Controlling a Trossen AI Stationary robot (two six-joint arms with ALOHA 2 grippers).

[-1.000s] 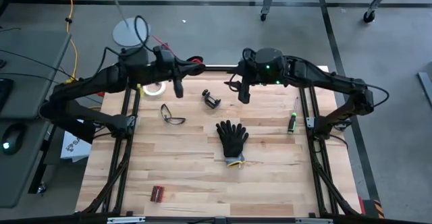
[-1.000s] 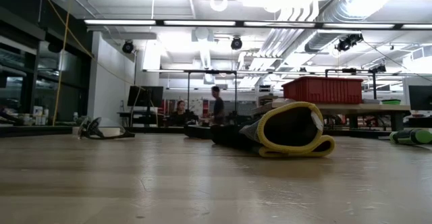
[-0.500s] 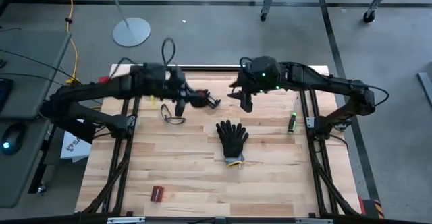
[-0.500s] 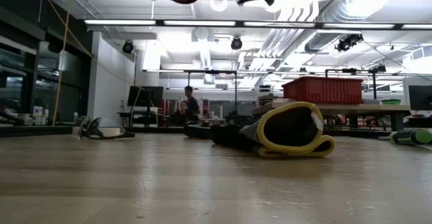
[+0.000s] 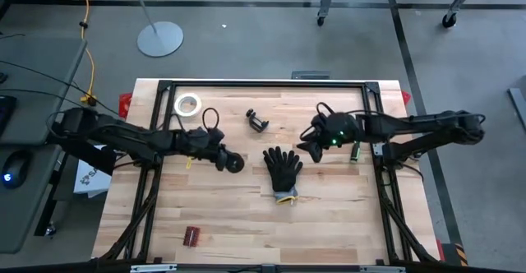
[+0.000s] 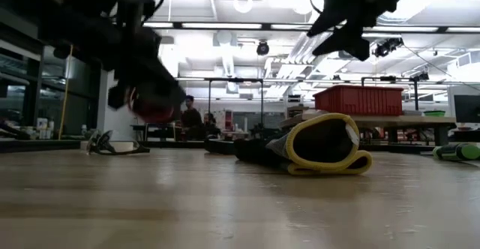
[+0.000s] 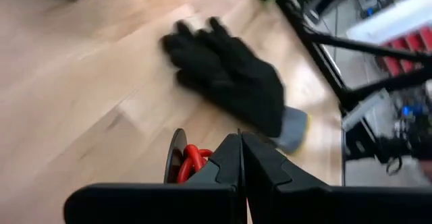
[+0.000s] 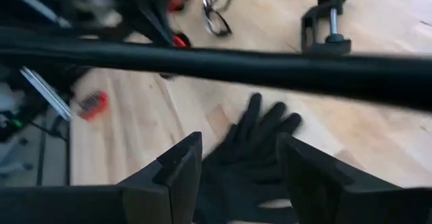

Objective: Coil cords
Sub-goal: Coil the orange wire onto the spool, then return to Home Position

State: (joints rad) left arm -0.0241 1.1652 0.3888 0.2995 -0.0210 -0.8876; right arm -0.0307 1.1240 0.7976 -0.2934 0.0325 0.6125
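Observation:
The red cord on its small black spool [image 7: 187, 163] sits at my left gripper [image 7: 240, 158], whose fingers are shut. In the high view the spool [image 5: 235, 164] is left of the black glove [image 5: 283, 170]. In the low view it [image 6: 154, 104] hangs above the table. My right gripper [image 8: 236, 173] is open and empty above the glove's right side [image 8: 253, 150]; it also shows in the high view [image 5: 312, 147]. My left gripper is shut on the spool, with the black flange [image 7: 177, 155] and red windings [image 7: 193, 162] showing beside one finger [image 7: 226, 160]. The finger hides the place of contact, so I cannot tell which part is pinched. The spool is lifted clear of the table.
A white tape ring [image 5: 187, 104] and a black clamp [image 5: 258, 122] lie toward the far edge. A green-handled screwdriver [image 5: 355, 151] lies by the right arm. A small red object [image 5: 192, 236] lies near the front left. Safety glasses [image 6: 116, 145] rest on the table.
Both arms have swung from the far edge toward the near side and come lower. My left gripper has carried the spool with it to just left of the glove. My right gripper has gone toward the table's right and near, to the glove's right side.

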